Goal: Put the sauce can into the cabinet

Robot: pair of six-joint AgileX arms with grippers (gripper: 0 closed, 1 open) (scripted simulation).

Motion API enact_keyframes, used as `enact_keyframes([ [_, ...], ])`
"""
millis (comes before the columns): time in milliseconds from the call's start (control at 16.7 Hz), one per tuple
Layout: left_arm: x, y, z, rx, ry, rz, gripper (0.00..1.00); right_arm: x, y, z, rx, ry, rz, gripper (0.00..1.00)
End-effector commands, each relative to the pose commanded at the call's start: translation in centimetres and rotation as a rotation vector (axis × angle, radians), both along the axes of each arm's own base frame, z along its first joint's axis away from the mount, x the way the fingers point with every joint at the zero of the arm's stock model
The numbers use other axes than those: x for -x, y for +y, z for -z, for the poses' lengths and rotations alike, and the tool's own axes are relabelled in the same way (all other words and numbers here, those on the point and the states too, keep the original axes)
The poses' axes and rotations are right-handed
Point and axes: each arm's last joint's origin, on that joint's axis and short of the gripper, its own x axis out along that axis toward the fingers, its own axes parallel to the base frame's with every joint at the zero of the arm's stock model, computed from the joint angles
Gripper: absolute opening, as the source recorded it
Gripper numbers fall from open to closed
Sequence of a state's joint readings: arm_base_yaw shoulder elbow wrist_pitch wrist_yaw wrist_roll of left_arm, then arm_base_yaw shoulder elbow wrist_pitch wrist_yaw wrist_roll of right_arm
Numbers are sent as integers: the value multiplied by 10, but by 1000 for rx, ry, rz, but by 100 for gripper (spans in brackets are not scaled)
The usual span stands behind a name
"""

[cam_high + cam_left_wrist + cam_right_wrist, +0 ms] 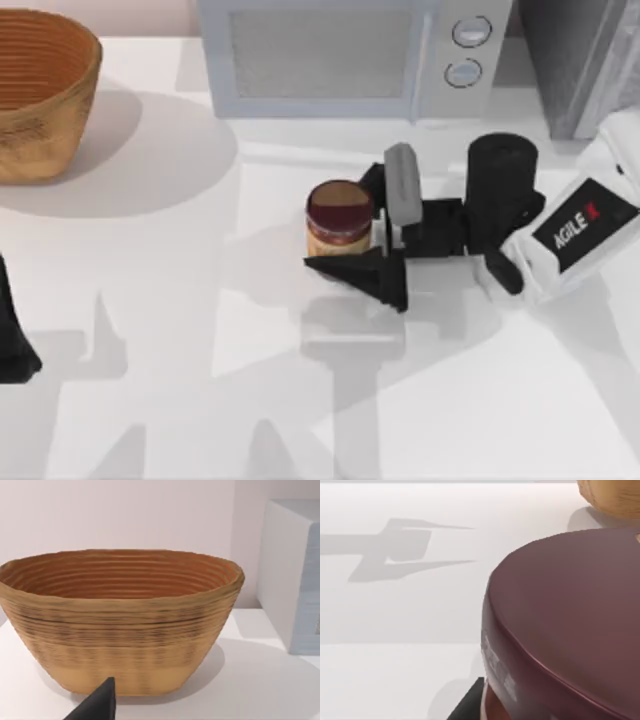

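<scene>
My right gripper (345,218) sits at the centre of the top view, its two dark fingers (362,272) spread either side of the sauce can (338,217). One finger lies along the can's lower edge and the other shows at its upper right, both close against it, though I cannot tell whether they are actually pressing on it. The arm reaches in from the right of the frame, its forearm lying low and nearly level over the table (200,400), the white wrist housing at the right edge.

In the right wrist view the can's maroon lid (570,620) looms close, with one dark fingertip (467,705) beside its base.

The can stands upright on the table, just below the microwave (340,55) in the top view. I count one can, one basket (40,90) in the upper left, one microwave with two round knobs, and one cabinet (575,60) at the upper right corner.

My left arm is parked at the lower left edge of the frame (12,340); its wrist view faces the basket (120,625), with one dark fingertip (97,705) in the foreground.

Bare tabletop spreads across the lower part of the frame and to the can's left.
</scene>
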State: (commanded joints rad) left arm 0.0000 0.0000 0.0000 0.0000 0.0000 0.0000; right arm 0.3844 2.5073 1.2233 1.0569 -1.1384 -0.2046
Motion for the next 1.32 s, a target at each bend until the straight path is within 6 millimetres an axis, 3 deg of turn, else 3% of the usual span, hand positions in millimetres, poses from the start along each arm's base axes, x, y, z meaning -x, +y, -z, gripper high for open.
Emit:
enact_keyframes([
  [360,0,0,0,0,0,0,100,0,0,0,0,0,0,2],
  [960,0,0,0,0,0,0,100,-1,-1,-2,-1,-1,2,0],
  [1140,0,0,0,0,0,0,100,-4,2,-27,-2,-6,-3,0],
  [1320,0,0,0,0,0,0,100,-9,1,-74,-2,-2,4,0],
])
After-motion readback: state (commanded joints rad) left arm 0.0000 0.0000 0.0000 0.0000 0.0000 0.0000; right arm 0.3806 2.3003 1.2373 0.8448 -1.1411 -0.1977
